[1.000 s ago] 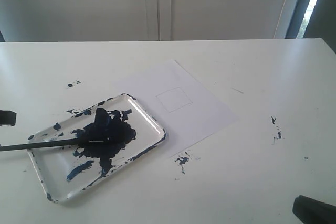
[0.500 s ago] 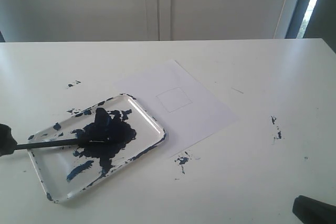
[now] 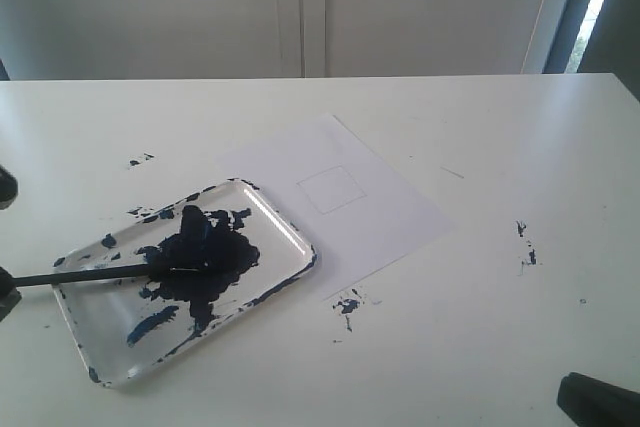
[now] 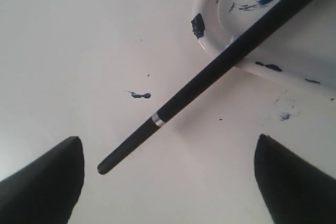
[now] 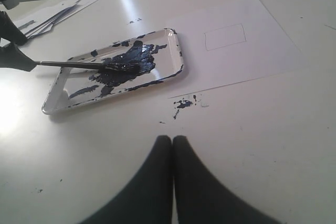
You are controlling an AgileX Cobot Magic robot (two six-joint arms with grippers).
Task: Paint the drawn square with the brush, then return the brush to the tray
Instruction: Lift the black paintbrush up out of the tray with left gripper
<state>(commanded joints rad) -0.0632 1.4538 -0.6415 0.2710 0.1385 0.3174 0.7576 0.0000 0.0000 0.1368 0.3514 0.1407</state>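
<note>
The brush (image 3: 90, 273) lies in the tray (image 3: 284, 221), long way left to right. Its tip sits in the big blue blot, and its handle leans on the rim and sticks out toward the left hand (image 4: 168, 142). That hand is wide open, one finger on each side of the handle end, not touching it. The right hand (image 5: 172, 139) is pressed closed, holding nothing. The square (image 3: 332, 189) on the paper (image 3: 390, 217) is bare. The white surface (image 3: 480, 327) has blue specks. White walls stand behind.
</note>
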